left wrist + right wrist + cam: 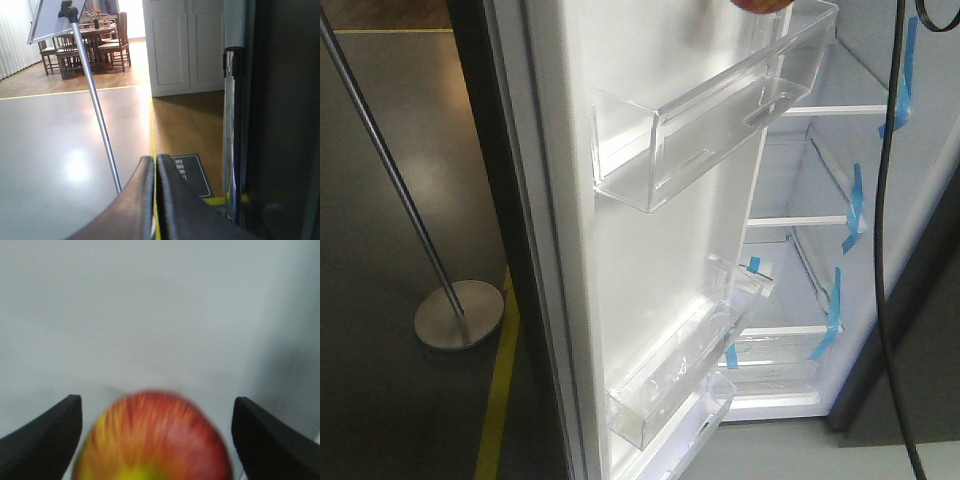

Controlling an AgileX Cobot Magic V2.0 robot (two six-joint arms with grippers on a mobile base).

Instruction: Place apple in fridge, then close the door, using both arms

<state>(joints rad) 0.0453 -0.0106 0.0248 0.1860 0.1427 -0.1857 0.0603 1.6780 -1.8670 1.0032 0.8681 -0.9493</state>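
The apple [155,440], red with yellow streaks, fills the space between the two black fingers of my right gripper [156,400]. Its sides meet their inner faces at the frame's lower edge, with a white surface behind. A sliver of the apple [760,5] shows at the top of the front view, above the upper clear bin [710,120]. The fridge [800,160] stands open, white inside with blue tape on its shelves. The door [650,250] is swung wide. My left gripper [154,159] is shut on nothing, beside a chrome bar [232,135] on a dark grey panel.
A lower clear bin [680,370] sits on the door lining. A sign stand's pole [390,170] and round base [458,315] are left of the door. A black cable [885,230] hangs before the fridge. A yellow line [500,390] runs along the floor.
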